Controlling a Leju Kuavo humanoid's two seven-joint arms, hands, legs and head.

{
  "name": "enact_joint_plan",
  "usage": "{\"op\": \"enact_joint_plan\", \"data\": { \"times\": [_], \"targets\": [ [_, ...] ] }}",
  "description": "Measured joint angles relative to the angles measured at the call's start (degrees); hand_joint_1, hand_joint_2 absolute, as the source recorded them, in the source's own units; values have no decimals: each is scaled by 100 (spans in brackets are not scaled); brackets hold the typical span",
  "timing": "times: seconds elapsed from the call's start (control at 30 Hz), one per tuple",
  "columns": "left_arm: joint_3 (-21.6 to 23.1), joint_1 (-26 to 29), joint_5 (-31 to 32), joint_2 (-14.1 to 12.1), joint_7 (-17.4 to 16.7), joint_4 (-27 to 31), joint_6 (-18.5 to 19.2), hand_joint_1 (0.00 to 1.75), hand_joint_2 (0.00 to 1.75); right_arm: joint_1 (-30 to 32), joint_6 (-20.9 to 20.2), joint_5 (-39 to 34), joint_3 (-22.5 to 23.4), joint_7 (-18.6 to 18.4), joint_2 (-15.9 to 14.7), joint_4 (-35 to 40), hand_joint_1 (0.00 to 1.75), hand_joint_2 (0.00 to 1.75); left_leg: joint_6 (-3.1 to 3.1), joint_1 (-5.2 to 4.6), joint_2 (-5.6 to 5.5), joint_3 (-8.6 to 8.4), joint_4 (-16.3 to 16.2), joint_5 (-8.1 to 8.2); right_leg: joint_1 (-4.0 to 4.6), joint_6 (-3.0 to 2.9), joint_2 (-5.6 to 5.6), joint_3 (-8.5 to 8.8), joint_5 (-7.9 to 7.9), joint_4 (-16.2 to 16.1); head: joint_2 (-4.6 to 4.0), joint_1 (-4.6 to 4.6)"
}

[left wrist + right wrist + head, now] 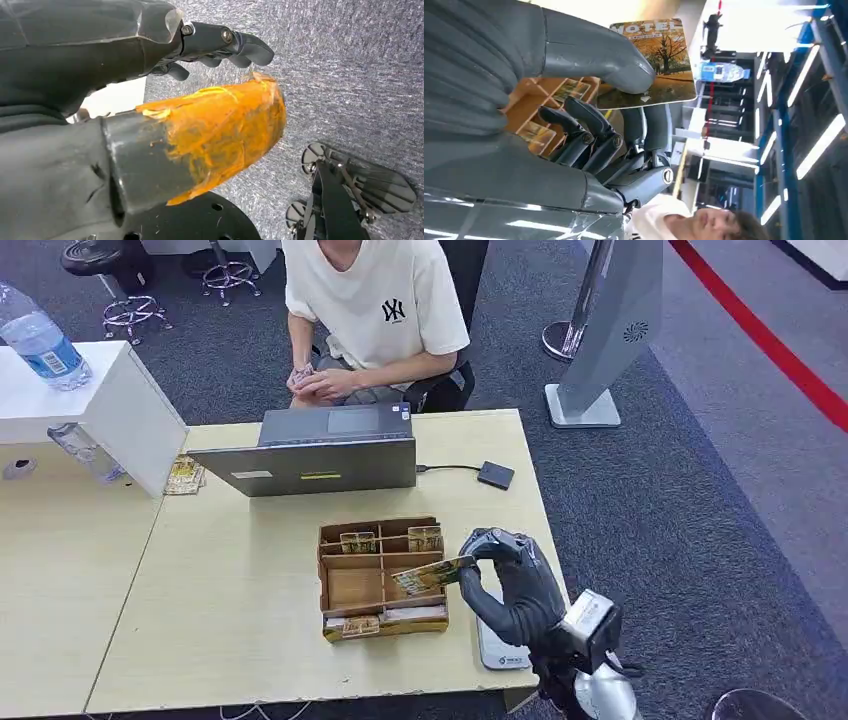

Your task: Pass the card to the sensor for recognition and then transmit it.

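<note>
Right hand (510, 585) is raised over the right part of the desk (230, 640), pinching a card (432, 574) between thumb and fingers; the card sticks out toward the wooden compartment tray (381, 577) and sits above the tray's right edge. In the right wrist view the thumb (599, 60) presses on the card's printed face (659, 55) (autumn tree picture, "MOTEL" lettering) with the darker fingers (589, 127) curled beneath it. The tray holds more cards in its rear and front compartments. A flat white sensor pad (497, 648) lies on the desk below the hand, near the front edge. An open laptop (320, 452) stands behind the tray, with a cable to a small black box (495, 475). A person (370, 315) sits behind the desk. Left hand (150, 100) hangs over grey carpet (350, 75), holding nothing; thumb tip wrapped in orange tape (225, 130), fingers (235, 45) loosely curled, apart from the thumb.
</note>
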State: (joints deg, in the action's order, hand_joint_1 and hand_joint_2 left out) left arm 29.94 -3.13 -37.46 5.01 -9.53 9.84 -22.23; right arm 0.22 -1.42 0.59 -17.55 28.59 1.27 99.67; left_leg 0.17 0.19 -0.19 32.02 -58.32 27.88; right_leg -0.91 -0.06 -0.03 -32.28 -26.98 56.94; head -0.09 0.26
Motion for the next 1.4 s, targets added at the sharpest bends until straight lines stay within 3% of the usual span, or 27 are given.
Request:
{"op": "enact_joint_plan", "data": {
  "times": [0.17, 0.37, 0.63, 0.87, 1.13, 1.4],
  "targets": [
    [0, -9, 111, -4, -20, 0, 61, 0, 0, -357, 228, 588, -57, 0, 44, 9, 175, 175, -1, 0, 1, -2, 0, -2, 0, 0, 2, 0, 1, 2, 0, -2],
    [2, -26, 269, -24, -63, 0, 173, 0, 0, -1184, 630, 1179, -343, -302, 109, -304, 175, 175, -1, 0, 7, -2, 0, -4, 0, 0, 5, 1, 2, 4, 0, 0],
    [260, -85, 581, -107, -197, 0, 374, 0, 0, -2720, 2259, 3705, -791, -1191, 419, -1793, 175, 175, -3, 1, 11, -4, 0, -10, 0, -6, 10, 1, 7, 7, 0, 0],
    [590, -115, 741, -179, -262, 0, 476, 0, 0, -3898, 3106, 5480, -1062, -1876, 758, -3537, 175, 175, -4, 1, 8, -3, 0, -11, 1, -6, 9, 0, 7, 8, 0, 0],
    [776, -128, 763, -210, -308, -2, 485, 0, 0, -4542, 3894, 6674, -1143, -2308, 918, -4991, 175, 175, -4, 0, 7, -2, 0, -11, 0, -6, 8, 0, 6, 6, 0, 0],
    [874, -128, 693, -223, -315, -2, 485, 0, 0, -4609, 4083, 7703, -1073, -2776, 916, -5429, 175, 175, -4, 0, 7, -3, -2, -11, 0, -6, 8, -1, 7, 5, 0, 0]
  ]
}}
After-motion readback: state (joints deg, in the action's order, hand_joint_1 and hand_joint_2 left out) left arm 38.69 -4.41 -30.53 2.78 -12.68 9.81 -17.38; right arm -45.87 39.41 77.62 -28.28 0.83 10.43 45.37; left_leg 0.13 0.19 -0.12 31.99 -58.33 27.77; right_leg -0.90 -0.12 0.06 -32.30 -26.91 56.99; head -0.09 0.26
